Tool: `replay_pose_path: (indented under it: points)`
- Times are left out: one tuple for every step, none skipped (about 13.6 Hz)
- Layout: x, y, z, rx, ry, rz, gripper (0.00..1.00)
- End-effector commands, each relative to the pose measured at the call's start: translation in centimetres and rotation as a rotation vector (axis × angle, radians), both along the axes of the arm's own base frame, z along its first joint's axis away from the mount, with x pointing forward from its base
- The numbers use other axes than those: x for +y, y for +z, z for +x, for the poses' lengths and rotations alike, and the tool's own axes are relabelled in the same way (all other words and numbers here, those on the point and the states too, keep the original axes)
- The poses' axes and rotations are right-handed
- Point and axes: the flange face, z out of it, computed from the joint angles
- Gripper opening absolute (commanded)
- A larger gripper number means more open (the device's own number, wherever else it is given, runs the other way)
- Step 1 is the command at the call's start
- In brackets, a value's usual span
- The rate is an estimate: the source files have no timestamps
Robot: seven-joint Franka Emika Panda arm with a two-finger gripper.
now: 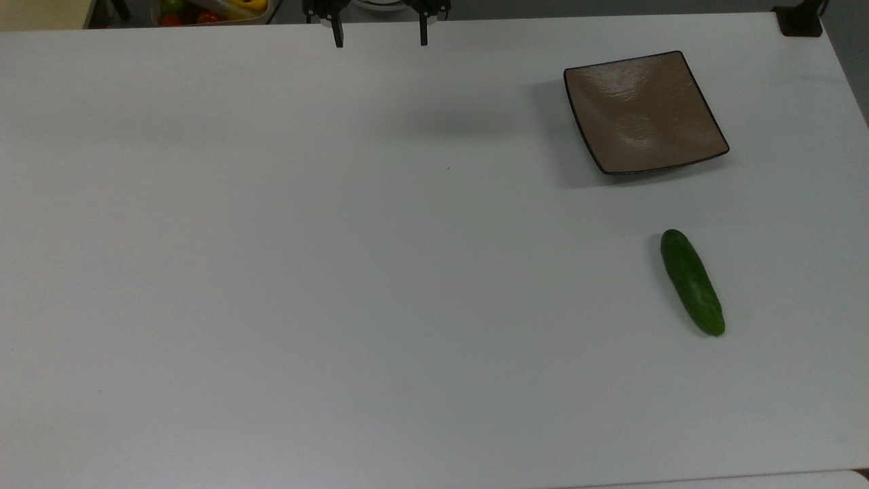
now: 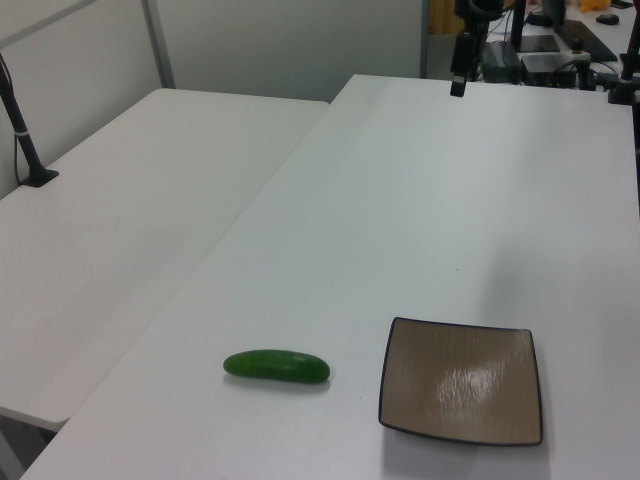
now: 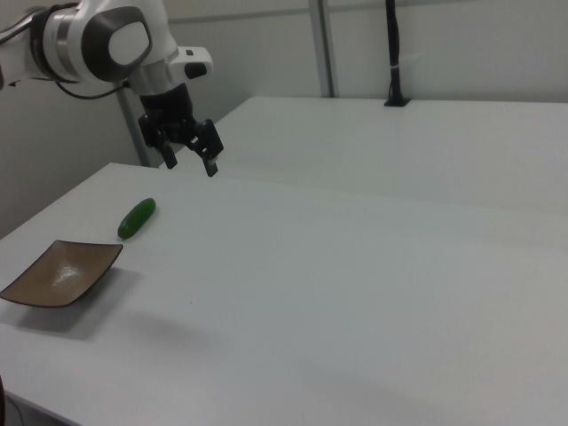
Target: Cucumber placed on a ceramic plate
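Observation:
The dark green cucumber point(image 1: 692, 282) lies on the white table, near the top view's right side, a little in front of the plate. The square brown ceramic plate point(image 1: 645, 112) is bare and sits flat at the top view's upper right. In the left view the cucumber point(image 2: 277, 366) lies left of the plate point(image 2: 462, 380). My gripper point(image 1: 380, 37) hangs open and holds nothing at the table's far edge, well away from both. In the right view the gripper point(image 3: 189, 162) hovers above and behind the cucumber point(image 3: 137, 218) and the plate point(image 3: 58, 273).
A bin of colourful produce point(image 1: 210, 10) stands beyond the table at the top view's upper left. A black post base point(image 1: 801, 24) sits on the upper right corner. A second white table point(image 2: 130, 220) adjoins on the left view's left.

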Motion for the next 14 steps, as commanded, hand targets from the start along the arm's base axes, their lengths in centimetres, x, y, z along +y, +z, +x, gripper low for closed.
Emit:
replay_pose_path:
  points:
    - [-0.1, 0.1, -0.2, -0.012, 0.019, 0.024, 1.0]
    - [-0.1, 0.1, -0.2, -0.012, 0.018, 0.025, 1.0]
    - [-0.1, 0.0, -0.2, -0.01, 0.018, 0.024, 1.0]
    - [-0.1, 0.1, -0.2, -0.012, 0.018, 0.025, 1.0]
    - [-0.1, 0.1, -0.2, -0.011, 0.016, 0.026, 1.0]
    - [-0.1, 0.1, -0.2, -0.011, 0.016, 0.026, 1.0]
    - [-0.1, 0.1, -0.2, -0.013, 0.016, 0.026, 1.0]
    - [0.3, -0.1, -0.2, -0.01, 0.025, 0.027, 1.0]
    - [0.5, -0.1, -0.3, -0.005, 0.033, 0.026, 1.0]
    - [0.5, -0.3, -0.4, -0.001, 0.033, 0.026, 1.0]
    - [0.5, -0.4, -0.4, 0.004, 0.036, 0.025, 1.0]
    - [1.1, -1.0, -0.4, 0.017, 0.05, 0.023, 1.0]
    - [2.0, -1.8, -0.4, 0.035, 0.077, 0.019, 1.0]
    - [3.0, -2.3, -0.4, 0.047, 0.1, 0.016, 1.0]
